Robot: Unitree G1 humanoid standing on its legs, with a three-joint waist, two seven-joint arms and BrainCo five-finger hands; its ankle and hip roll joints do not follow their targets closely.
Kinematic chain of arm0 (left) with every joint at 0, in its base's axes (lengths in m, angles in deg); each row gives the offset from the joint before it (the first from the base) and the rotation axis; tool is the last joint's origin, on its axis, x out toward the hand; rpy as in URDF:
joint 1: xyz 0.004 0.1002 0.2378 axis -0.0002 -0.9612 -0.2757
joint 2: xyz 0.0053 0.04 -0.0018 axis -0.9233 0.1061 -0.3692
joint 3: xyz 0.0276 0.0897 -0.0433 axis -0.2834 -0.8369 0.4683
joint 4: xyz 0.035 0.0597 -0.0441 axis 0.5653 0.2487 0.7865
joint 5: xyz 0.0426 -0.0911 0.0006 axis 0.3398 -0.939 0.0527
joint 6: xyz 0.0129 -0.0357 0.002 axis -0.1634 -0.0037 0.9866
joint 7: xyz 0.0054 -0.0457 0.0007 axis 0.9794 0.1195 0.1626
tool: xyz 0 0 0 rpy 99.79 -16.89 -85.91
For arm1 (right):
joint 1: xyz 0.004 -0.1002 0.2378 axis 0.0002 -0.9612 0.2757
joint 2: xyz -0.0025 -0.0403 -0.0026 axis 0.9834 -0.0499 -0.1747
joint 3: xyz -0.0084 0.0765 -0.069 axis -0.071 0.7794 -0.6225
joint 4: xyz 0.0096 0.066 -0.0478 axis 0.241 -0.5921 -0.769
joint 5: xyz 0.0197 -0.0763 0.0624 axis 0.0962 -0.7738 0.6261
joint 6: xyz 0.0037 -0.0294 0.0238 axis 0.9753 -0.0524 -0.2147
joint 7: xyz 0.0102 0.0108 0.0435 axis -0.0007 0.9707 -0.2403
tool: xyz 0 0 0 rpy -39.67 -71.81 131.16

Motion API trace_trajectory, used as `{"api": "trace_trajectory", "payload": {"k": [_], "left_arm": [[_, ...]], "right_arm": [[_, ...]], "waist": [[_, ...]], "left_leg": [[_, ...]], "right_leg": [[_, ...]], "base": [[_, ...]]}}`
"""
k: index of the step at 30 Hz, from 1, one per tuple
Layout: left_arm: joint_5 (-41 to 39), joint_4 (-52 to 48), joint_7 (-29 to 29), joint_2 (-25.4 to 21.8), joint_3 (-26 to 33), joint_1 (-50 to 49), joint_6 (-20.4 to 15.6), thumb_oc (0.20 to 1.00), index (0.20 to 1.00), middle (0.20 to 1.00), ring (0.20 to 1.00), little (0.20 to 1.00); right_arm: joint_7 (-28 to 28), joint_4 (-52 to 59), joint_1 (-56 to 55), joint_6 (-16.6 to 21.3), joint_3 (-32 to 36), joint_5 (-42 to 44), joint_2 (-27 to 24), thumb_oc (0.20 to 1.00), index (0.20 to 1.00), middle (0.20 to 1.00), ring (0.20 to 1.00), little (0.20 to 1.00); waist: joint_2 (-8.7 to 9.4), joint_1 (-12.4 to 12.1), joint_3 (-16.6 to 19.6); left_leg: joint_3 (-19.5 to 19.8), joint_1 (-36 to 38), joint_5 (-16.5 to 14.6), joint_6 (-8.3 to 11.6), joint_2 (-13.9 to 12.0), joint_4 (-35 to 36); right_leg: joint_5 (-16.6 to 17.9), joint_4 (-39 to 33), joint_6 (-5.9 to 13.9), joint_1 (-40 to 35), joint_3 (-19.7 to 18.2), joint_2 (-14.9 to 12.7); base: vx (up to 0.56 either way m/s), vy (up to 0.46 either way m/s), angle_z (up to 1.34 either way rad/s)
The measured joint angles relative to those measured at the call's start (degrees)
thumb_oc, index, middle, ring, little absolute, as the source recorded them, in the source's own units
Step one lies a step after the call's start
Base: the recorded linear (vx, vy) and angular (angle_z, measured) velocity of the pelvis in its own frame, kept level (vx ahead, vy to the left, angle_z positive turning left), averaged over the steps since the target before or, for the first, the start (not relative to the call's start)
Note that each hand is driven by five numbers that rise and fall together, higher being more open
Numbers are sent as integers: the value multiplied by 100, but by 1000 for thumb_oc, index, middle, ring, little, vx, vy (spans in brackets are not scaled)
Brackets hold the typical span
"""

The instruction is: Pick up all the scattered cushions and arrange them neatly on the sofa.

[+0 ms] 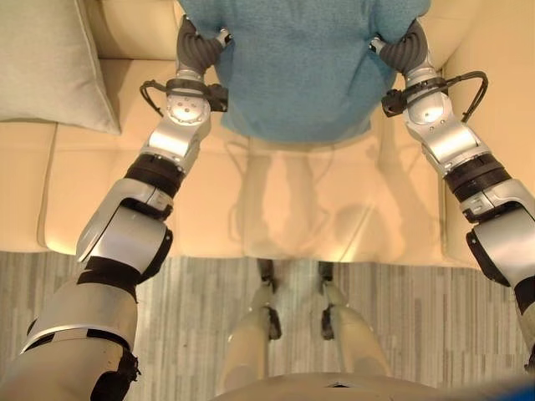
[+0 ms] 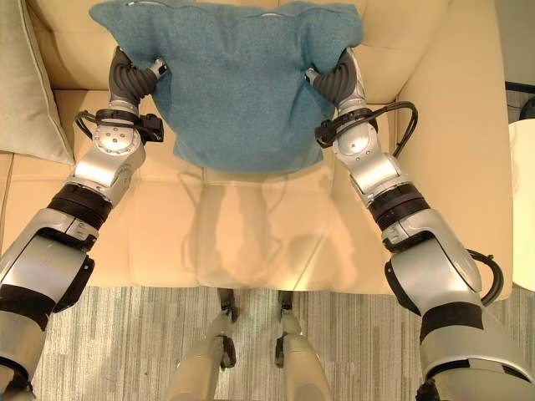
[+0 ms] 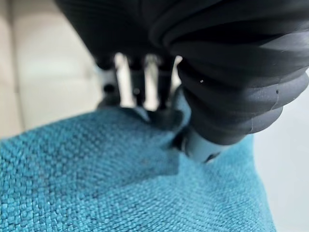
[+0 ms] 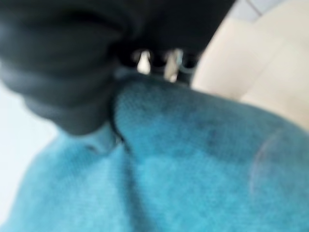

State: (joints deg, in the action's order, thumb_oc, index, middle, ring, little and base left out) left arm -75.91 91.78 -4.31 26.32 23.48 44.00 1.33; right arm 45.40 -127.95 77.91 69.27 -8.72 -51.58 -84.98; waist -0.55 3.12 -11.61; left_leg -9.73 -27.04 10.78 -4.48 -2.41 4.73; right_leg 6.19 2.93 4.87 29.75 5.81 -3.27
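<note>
One teal cushion (image 2: 230, 83) held by two hands over the sofa (image 2: 251, 225).
The cushion has a woven, slightly wrinkled cover and hangs against the backrest. The left hand (image 2: 134, 77) pinches its left edge, the right hand (image 2: 338, 79) its right edge. One beige cushion (image 2: 29, 92) leans at the sofa's left.

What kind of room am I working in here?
Most likely a living room or a mock-up of one: a cream leather sofa on striped grey carpet, a beige cushion at its back, and a teal cushion held by the left hand and right hand.
</note>
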Motion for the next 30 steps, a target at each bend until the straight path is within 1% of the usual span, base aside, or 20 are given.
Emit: {"api": "trace_trajectory", "payload": {"k": [1,2,3,4,5,6,7,8,9,10,11,12,13,15,17,19,23,26,28,30], "left_arm": [[-56,3,-9,25,-57,10,-9,200,200,200,200,200],[-102,4,-5,53,-128,23,-42,200,200,200,200,200],[-117,4,7,131,-130,78,-60,200,200,200,200,200],[-125,2,7,204,-115,119,-85,200,200,200,200,200],[-126,-1,13,218,-74,171,-112,200,200,200,200,200],[-128,-3,6,200,-12,227,-124,200,200,200,200,200],[-129,-24,7,198,-6,259,-139,200,200,200,200,200],[-130,-29,5,194,-6,236,-142,200,200,200,200,200],[-131,-31,2,89,-10,236,-168,200,200,200,200,200],[-129,-31,2,19,-44,256,-210,200,200,200,200,200],[-128,-32,5,28,-99,327,-239,573,573,573,573,573],[-128,-30,9,69,-153,397,-239,934,934,934,934,934],[-125,-30,7,120,-182,410,-240,1000,1000,1000,1000,1000],[-115,22,5,138,-283,406,-238,1000,1000,1000,1000,1000],[-70,144,-2,108,-280,408,-232,1000,1000,1000,1000,1000],[26,175,-18,10,-277,432,-232,1000,1000,1000,1000,1000],[149,446,-153,23,-271,590,-207,1000,1000,1000,1000,1000],[155,827,-242,-22,-271,955,-106,1000,1000,1000,1000,1000],[220,877,-239,-167,-273,1221,-58,1000,1000,1000,1000,1000],[346,865,-239,-510,-268,1341,-55,1000,1000,1000,1000,1000]], "right_arm": [[-11,-24,-1,1,0,1,-33,200,200,200,200,200],[-18,-96,1,0,4,8,-48,200,200,200,200,200],[-7,-113,5,3,16,52,-117,200,200,200,200,200],[24,-112,12,14,29,100,-183,200,200,200,200,200],[58,-110,56,45,34,159,-207,200,200,200,200,200],[90,-100,133,74,21,161,-194,200,200,200,200,200],[103,-103,167,88,34,163,-197,200,200,200,200,200],[100,-99,168,93,31,161,-194,200,200,200,200,200],[84,-97,194,95,22,158,-133,200,200,200,200,200],[84,-121,216,109,26,156,-87,200,200,200,200,200],[93,-184,228,130,61,158,-101,297,297,297,297,297],[104,-267,238,129,92,158,-107,498,498,498,498,498],[139,-338,226,124,124,156,-94,1000,1000,1000,1000,1000],[215,-467,232,122,159,125,-94,1000,1000,1000,1000,1000],[356,-681,328,101,131,-332,-86,1000,1000,1000,1000,1000],[513,-933,603,4,124,-644,-98,1000,1000,1000,1000,1000],[857,-960,766,-258,117,-1106,-98,1000,1000,1000,1000,1000],[976,-1390,1107,-421,24,-1251,-128,1000,1000,1000,1000,1000],[977,-1494,1267,-508,4,-1427,-369,1000,1000,1000,1000,1000],[978,-1501,1354,-581,5,-1427,-617,1000,1000,1000,1000,1000]], "waist": [[-41,2,-13],[-21,71,-4],[34,160,15],[32,223,16],[30,124,15],[61,92,-3],[165,126,-60],[158,66,-56],[139,-70,-47],[134,-33,-49],[128,30,-50],[127,59,-51],[126,67,-51],[123,57,-48],[79,35,-19],[11,31,21],[-2,17,28],[-4,-44,27],[-21,-92,17],[-22,-90,17]], "left_leg": [[153,-51,97,-133,-18,3],[212,-63,96,-130,91,1],[219,-71,58,-73,313,10],[250,-46,-80,133,430,6],[193,-96,-227,351,388,-49],[201,-559,-484,689,332,-749],[144,-1042,-732,713,299,-1207],[96,-1072,-552,667,141,-650],[98,-1041,601,674,-241,-119],[156,-996,582,714,-290,-37],[231,-1007,575,708,-240,48],[257,-1049,525,676,-201,47],[270,-1056,464,672,-175,47],[317,-1057,300,752,-104,48],[315,-1109,266,754,-28,49],[287,-1224,272,759,22,48],[246,-1237,344,659,34,46],[264,-1238,363,640,21,45],[291,-1238,366,638,20,45],[315,-1210,372,633,24,45]], "right_leg": [[-345,613,113,499,19,-33],[-222,-13,178,513,-2,-150],[390,-726,113,407,-5,-397],[908,-821,56,387,-5,-534],[804,-819,-96,423,-2,-505],[873,-811,-188,504,1,-540],[894,-809,-214,521,-2,-601],[892,-810,-212,528,-5,-505],[835,-812,-154,532,-30,-184],[715,-813,-112,539,13,-154],[711,-813,-106,578,34,-190],[697,-814,-88,606,53,-225],[680,-816,-49,618,64,-260],[656,-817,44,619,68,-343],[683,-792,94,685,58,-422],[647,-642,144,899,4,-479],[633,-606,161,952,-28,-484],[612,-611,172,951,-18,-474],[598,-619,172,937,3,-472],[573,-620,168,882,28,-477]], "base": [[0,0,0],[-2,-5,42],[-5,-1,77],[-9,1,58],[-6,-4,26],[-12,1,14],[-13,-9,15],[-20,-12,-43],[-15,-15,-76],[-14,-14,-66],[-3,-12,-7],[-3,-15,11],[-3,-10,10],[-3,-14,7],[1,-5,3],[7,2,-4],[8,0,-4],[26,10,-1],[30,13,3],[21,11,7]]}}
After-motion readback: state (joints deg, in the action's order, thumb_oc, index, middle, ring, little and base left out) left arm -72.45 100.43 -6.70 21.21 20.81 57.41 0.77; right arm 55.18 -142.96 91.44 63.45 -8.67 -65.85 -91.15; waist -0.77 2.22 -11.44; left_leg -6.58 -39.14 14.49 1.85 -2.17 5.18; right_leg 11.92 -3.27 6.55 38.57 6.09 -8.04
